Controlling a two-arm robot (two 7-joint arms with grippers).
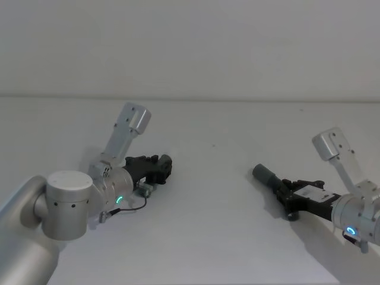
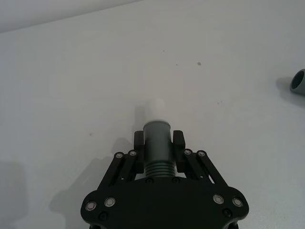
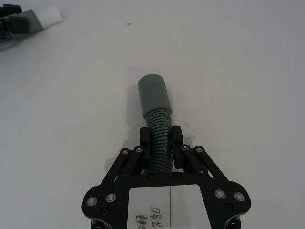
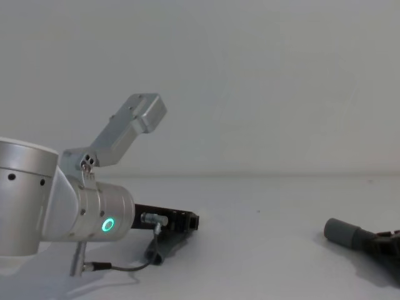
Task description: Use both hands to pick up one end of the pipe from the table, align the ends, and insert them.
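Note:
My left gripper [image 1: 164,167] rests low over the white table [image 1: 208,237] at the left. It is shut on the short pipe piece [image 2: 157,145]. The grey cuff and narrow white tip [image 2: 155,107] stick out past the fingers [image 2: 139,142]. My right gripper [image 1: 287,193], at the right, is shut on the ribbed part of the longer pipe piece [image 3: 160,138]. Its smooth grey cuff [image 3: 154,94] projects forward toward the left gripper [image 3: 14,21]. The two ends are well apart, with bare table between them. From the chest, the cuff [image 4: 342,232] lies just above the surface.
A plain white wall rises behind the table's far edge [image 1: 190,98]. My left arm's silver wrist with its green ring light [image 4: 109,224] and a thin cable [image 4: 125,265] fill the near left. Bare table lies between the two grippers.

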